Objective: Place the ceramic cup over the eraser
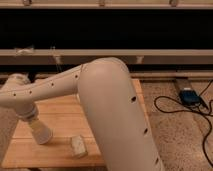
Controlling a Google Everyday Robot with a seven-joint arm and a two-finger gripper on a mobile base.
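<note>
Gripper [31,116] low at left of wooden tabletop [65,112], jaws' state cannot be told, pale block [77,146] lying just right.

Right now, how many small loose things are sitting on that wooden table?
2: a small white bottle at the back, mostly hidden behind the arm, and a pale rectangular block right of the gripper. The big arm may hide others.
</note>
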